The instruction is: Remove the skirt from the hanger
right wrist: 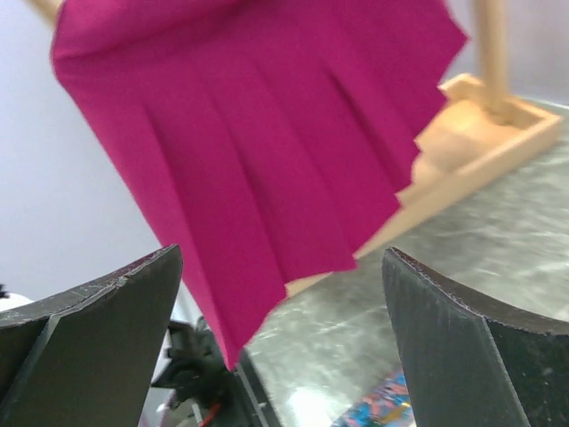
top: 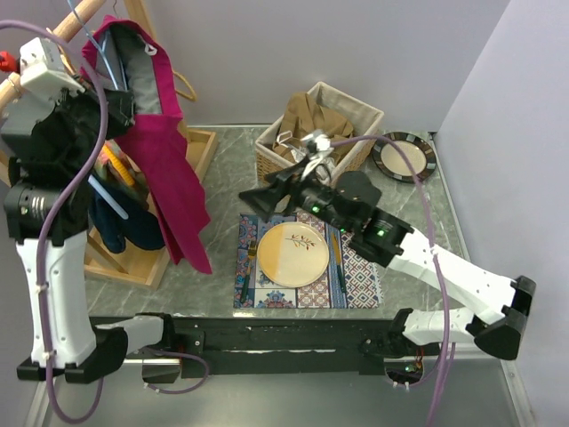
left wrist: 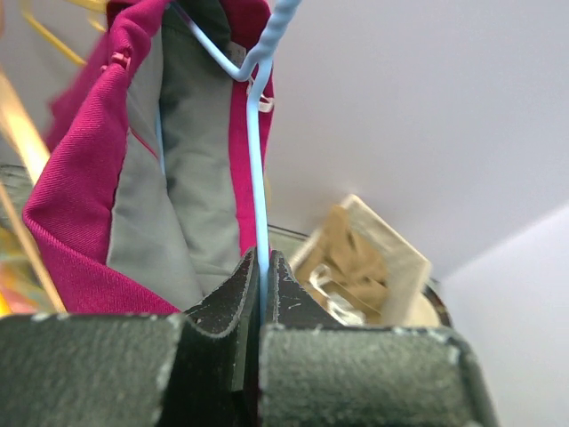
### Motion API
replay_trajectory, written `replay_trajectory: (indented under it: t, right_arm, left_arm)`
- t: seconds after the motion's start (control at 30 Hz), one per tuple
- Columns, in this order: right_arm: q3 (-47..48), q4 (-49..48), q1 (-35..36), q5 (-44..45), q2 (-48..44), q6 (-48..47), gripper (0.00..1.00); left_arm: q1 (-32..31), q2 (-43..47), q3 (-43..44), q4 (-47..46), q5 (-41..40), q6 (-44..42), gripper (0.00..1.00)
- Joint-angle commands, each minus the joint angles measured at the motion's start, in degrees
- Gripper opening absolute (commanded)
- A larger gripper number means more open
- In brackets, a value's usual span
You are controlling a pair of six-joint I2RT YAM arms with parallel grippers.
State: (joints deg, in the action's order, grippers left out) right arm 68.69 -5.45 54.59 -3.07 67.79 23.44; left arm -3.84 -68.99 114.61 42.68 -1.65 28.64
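Note:
A magenta pleated skirt (top: 164, 169) hangs from a light blue wire hanger (top: 105, 64) at the wooden rack on the left. In the left wrist view its grey lining (left wrist: 178, 178) shows inside the waistband, with the hanger's wire (left wrist: 259, 178) running down into my left gripper (left wrist: 260, 267), which is shut on that wire. My left gripper (top: 116, 100) is high up beside the skirt's waist. The right gripper (top: 256, 194) is open, apart from the skirt and pointing left at its lower hem. Between its spread fingers (right wrist: 107, 329) the skirt (right wrist: 267, 133) shows ahead, untouched.
A wooden rack base (top: 191, 147) stands behind the skirt, with dark blue and yellow clothes (top: 124, 222) on it. A wicker basket (top: 356, 111) of brown cloth and a dark plate (top: 404, 156) sit at the back right. A yellow plate (top: 293, 253) lies on a patterned placemat (top: 360, 280).

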Motion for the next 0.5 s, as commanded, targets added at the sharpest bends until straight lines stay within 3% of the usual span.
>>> replay_trajectory:
  t: [0.0, 0.27, 0.47]
  right_arm:
    - [5.76, -2.28, 4.99, 2.45, 2.08, -1.38, 1.0]
    - [7.6, -2.28, 7.73, 5.79, 3.49, -3.75, 1.0]
    - [13.9, 0.97, 6.76, 18.43, 2.7, -7.17, 1.0]
  left_arm:
    - [-0.3, 3.86, -0.61, -10.86, 8.67, 2.64, 0.01]
    - [-0.21, 4.83, -0.61, -8.14, 13.07, 2.65, 0.01]
    - [-0.29, 7.02, -3.15, -7.34, 19.13, 3.7, 0.01]
